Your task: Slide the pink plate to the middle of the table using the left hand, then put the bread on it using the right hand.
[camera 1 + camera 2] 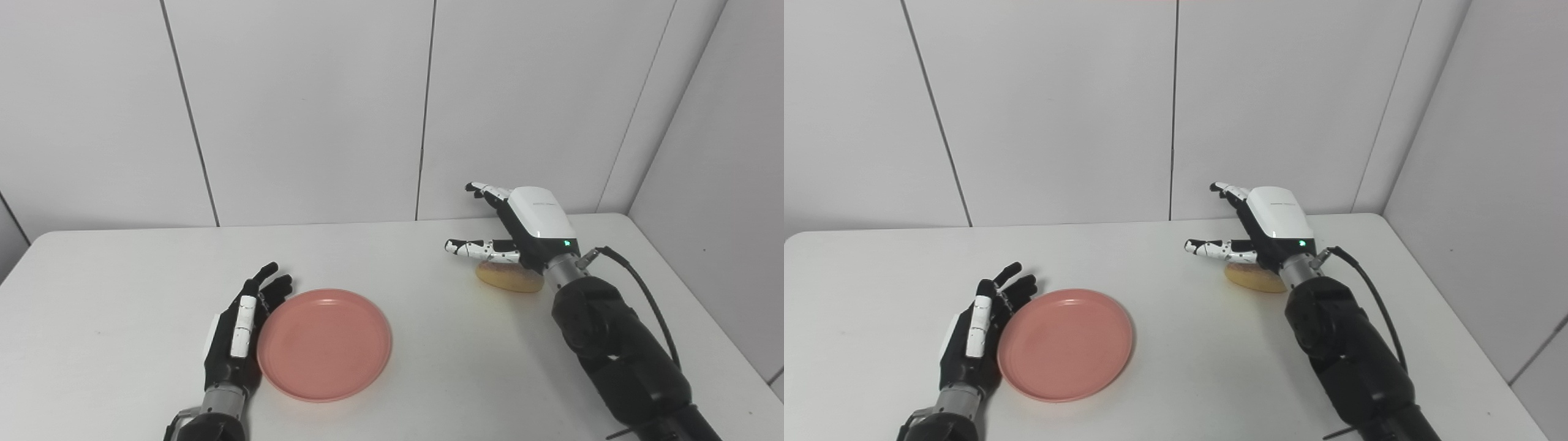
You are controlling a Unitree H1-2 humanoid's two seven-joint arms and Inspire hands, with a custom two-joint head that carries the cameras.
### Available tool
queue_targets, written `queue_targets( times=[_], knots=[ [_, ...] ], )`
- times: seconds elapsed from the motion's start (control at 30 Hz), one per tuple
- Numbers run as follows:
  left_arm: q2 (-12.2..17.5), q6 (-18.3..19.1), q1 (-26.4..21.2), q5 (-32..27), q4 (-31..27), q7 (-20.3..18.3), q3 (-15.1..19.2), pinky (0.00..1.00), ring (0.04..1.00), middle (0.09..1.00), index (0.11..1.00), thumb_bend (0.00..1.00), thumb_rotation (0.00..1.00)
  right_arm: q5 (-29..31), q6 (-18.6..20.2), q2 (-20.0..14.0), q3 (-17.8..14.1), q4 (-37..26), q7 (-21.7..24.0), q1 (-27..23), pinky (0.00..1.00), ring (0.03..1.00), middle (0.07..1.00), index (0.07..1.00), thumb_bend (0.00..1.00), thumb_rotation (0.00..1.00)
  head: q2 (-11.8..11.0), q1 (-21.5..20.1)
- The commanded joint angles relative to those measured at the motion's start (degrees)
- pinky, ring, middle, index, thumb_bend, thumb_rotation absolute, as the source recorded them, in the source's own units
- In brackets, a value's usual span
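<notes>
A round pink plate [324, 344] lies flat on the white table [122, 275], left of centre near the front. My left hand [242, 327] rests open on the table with its fingers stretched out along the plate's left rim, touching it. A flat, tan piece of bread [509, 278] lies on the table to the right, partly hidden under my right hand [520, 229]. That hand hovers just above the bread, open, with thumb and fingers spread and nothing held.
Pale wall panels stand right behind the table's far edge, and a side wall runs close along the right edge. A black cable [637, 288] loops from my right wrist.
</notes>
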Motion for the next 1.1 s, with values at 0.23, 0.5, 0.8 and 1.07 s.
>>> queue_targets(
  times=[0.23, 0.5, 0.8, 1.07],
  knots=[
    [0.0, 1.9, 1.7, -0.6, -0.2, 0.0, 0.1, 0.87, 0.807, 0.774, 0.79, 0.81, 0.85, 0.5, -2.5, -2.2, 0.6, 9.7, -5.3, -6.1, 0.65, 0.746, 0.785, 0.795, 0.85, 0.86, 0.2, 0.0],
    [0.1, 2.3, 1.5, -1.0, -0.4, -0.3, 0.5, 0.89, 0.807, 0.766, 0.79, 0.82, 0.85, 1.8, -1.8, -2.7, 0.9, 15.7, -6.9, -6.6, 0.58, 0.701, 0.759, 0.79, 0.82, 0.86, 0.8, -0.2],
    [0.5, 1.7, 0.6, -0.8, 1.7, -0.4, 0.8, 0.91, 0.812, 0.759, 0.789, 0.83, 0.84, 2.3, 0.1, -3.4, 1.1, 14.2, -6.7, -3.7, 0.56, 0.688, 0.748, 0.796, 0.82, 0.89, 1.0, -0.7],
    [0.4, 2.4, 0.8, -0.9, 0.9, -0.3, 1.0, 0.91, 0.814, 0.763, 0.782, 0.81, 0.84, 2.0, 1.6, -3.7, 1.0, 10.6, -5.3, -1.0, 0.58, 0.699, 0.752, 0.796, 0.81, 0.89, 1.5, -0.8]
  ],
)
